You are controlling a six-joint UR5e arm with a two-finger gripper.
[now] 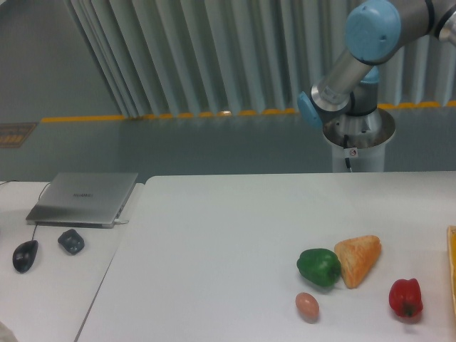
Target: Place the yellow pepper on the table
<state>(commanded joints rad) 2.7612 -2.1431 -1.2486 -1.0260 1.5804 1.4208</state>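
yellow pepper: not in view – axis cannot tell | end effector: out of frame, state unseen | bench (pixel 228 235): green pepper (pixel 318 267) touching orange wedge (pixel 358 259); egg (pixel 307 306); red pepper (pixel 405 298) – apart, right.

Arm raised at the upper right, its working end out of view.

The arm (pixel 356 68) rises from a round silver base (pixel 358 132) at the far right. A grey link slants up and to the right from a blue-capped joint (pixel 308 110) low on the left to a larger blue-capped joint (pixel 372 21) near the top edge. From there it runs off the right side, so the tool cannot be seen.
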